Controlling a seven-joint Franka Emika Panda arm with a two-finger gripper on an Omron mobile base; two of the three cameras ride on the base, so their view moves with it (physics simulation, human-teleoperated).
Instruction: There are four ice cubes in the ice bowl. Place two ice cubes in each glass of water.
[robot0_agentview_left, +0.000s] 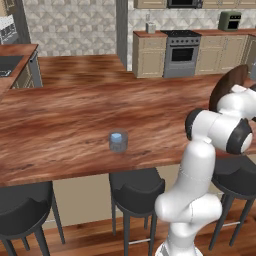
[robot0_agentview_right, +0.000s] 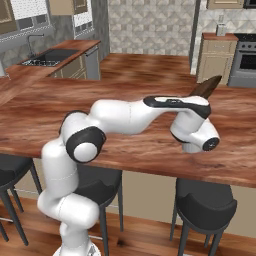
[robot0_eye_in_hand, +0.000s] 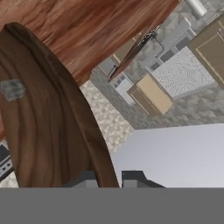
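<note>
Gripper clamps tilted ice bowl

Gripper (robot0_eye_in_hand: 109, 178), nearly closed, pinches the rim of the ice bowl (robot0_eye_in_hand: 48, 131), lifted and tipped steeply near the counter's (robot0_agentview_left: 65, 120) right end. 1 ice cube (robot0_eye_in_hand: 13, 89) clings inside. A glass of water (robot0_agentview_left: 118, 141) stands near the front edge.

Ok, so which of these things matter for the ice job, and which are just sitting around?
For the job:
- ice bowl, tipped up on edge
- tumbler, standing on the counter
- one pale ice cube against the bowl's inside

Just lying about:
- stools
- oven
- green toaster
- sink
</note>
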